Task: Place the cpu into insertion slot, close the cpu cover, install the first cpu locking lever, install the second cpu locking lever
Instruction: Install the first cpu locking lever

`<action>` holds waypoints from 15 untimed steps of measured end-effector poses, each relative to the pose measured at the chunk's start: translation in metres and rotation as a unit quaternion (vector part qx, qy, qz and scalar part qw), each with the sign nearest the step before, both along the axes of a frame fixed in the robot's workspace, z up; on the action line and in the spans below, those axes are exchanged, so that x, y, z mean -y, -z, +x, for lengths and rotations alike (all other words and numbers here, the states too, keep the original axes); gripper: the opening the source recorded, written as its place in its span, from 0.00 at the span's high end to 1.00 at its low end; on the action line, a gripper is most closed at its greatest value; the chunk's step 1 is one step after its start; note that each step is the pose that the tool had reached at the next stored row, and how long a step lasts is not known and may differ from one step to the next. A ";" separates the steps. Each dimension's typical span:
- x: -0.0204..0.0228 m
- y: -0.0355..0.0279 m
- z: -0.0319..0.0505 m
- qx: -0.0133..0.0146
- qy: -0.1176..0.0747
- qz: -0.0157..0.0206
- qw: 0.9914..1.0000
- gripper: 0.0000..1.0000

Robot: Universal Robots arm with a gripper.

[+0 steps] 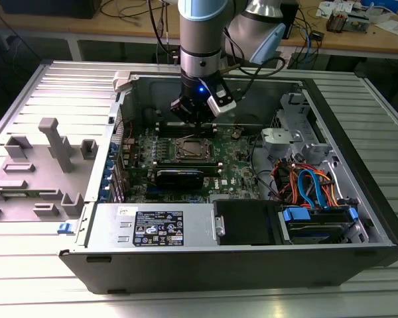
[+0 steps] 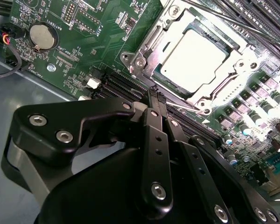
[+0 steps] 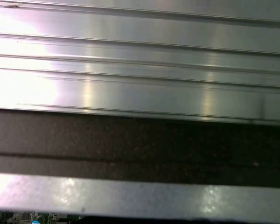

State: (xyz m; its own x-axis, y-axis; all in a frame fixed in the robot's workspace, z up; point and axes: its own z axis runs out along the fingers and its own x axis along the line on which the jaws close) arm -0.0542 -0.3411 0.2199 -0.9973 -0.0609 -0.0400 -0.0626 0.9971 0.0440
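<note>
Gripper (image 2: 154,93) pinched together and empty, at the socket's edge.
Its fingertips meet with nothing between them, just beside the insertion slot (image 1: 180,152). Beyond them the cpu (image 2: 192,58) sits in that slot, with the cpu cover (image 2: 234,75) lying flat around it, on the green motherboard (image 2: 98,32) inside the open computer case (image 1: 219,273).

Nothing really readable here tbh. There's white silkscreen lettering all over the green motherboard (image 2: 84,51) just beyond the fingers (image 2: 157,126), way too tiny to make out. Well away from the fingers, the black label (image 1: 158,228) on the silver power supply (image 1: 199,222) has white print and symbols, also illegible.
</note>
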 end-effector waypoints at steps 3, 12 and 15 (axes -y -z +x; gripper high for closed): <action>0.0000 0.0000 0.0000 0.000 0.000 0.000 1.000 0.89; 0.0000 0.0005 0.0000 0.000 0.000 0.000 1.000 0.89; 0.0000 0.0005 0.0000 0.000 0.000 0.000 1.000 0.89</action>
State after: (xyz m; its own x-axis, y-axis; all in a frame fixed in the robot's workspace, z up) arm -0.0542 -0.3411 0.2193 -0.9973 -0.0609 -0.0399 -0.0627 0.9971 0.0440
